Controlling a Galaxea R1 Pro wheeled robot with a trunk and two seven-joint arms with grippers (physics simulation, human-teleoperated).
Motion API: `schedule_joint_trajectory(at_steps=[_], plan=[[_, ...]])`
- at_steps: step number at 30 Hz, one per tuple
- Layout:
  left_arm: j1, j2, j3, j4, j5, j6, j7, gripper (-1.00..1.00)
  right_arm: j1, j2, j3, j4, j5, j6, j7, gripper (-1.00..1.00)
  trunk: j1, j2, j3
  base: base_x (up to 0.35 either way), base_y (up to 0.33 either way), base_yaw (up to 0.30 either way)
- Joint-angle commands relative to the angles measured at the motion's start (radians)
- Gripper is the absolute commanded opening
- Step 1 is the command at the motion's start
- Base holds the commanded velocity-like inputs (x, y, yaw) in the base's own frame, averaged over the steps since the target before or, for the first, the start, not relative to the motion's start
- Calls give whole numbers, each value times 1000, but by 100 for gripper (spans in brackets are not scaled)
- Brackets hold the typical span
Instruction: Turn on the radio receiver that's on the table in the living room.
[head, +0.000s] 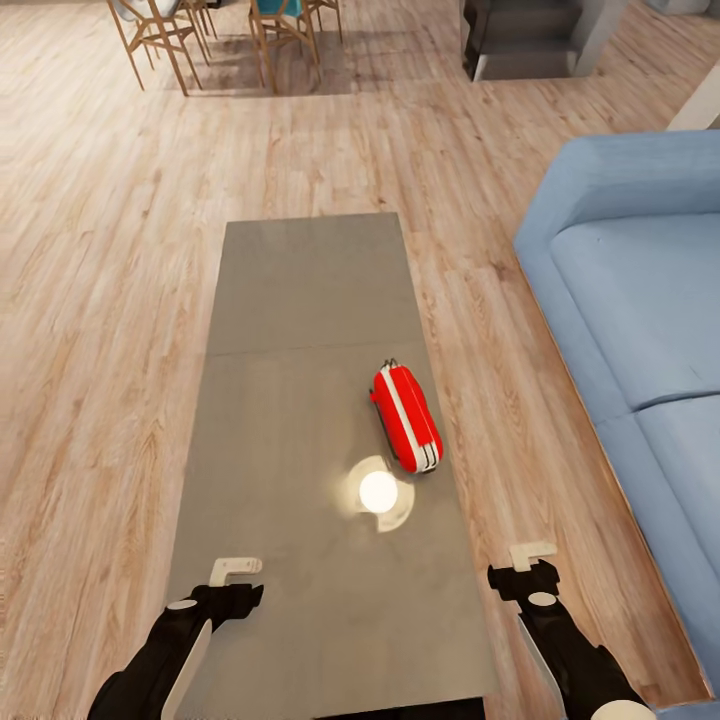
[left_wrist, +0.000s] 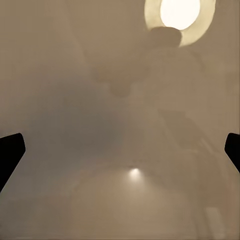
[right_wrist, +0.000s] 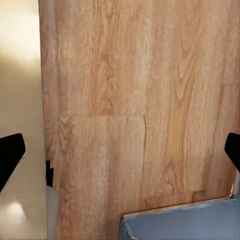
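Nearest the head camera, the two black forearms reach in from the lower edge. The left hand (head: 237, 570) hangs over the near left part of the grey tabletop (head: 300, 300); the right hand (head: 533, 553) hangs over the wood plank floor (head: 110, 300), just off the tabletop's right edge. In both wrist views the dark fingertips (left_wrist: 11, 150) (right_wrist: 11, 152) sit at opposite edges of the picture with nothing between them, so both hands are spread open and hold nothing.

The radio receiver (head: 407, 417) lies flat on the right half of the tabletop, just on the near side of the seam that crosses it. It is bright red with a white band down its length, its long axis slightly slanted to the tabletop's edge. No brand, label or writing can be read on it. It lies ahead of both hands, well apart from either, and closer to the right one, ahead and to that hand's left.

A bright round reflection of a lamp (head: 379, 492) shines on the tabletop just in front of the radio. The light blue sofa (head: 640, 330) stands on the right, beside the tabletop. Wooden chairs (head: 160, 35) stand far off on the floor.
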Motion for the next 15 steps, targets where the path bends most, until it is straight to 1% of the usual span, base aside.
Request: schedule_joint_trajectory(at_steps=[1, 6, 9, 11, 15], plan=[[0, 0, 0, 0, 0, 0, 0, 100, 0, 0, 0, 0, 0, 0, 0, 100, 0, 0, 0, 0, 0, 230], [0, 0, 0, 0, 0, -1, 0, 100, 0, -1, 0, -1, 0, 0, 0, 100, 0, 0, 0, 0, 0, 248], [0, 0, 0, 0, 0, -1, 0, 100, 0, -1, 0, -1, 0, 0, 0, 100, 0, 0, 0, 0, 0, 185], [0, 0, 0, 0, 0, -1, 0, 100, 0, -1, 0, -1, 0, 0, 0, 100, 0, 0, 0, 0, 0, 85], [0, 0, 0, 0, 0, -1, 0, 100, 0, -1, 0, -1, 0, 0, 0, 100, 0, 0, 0, 0, 0, 18]])
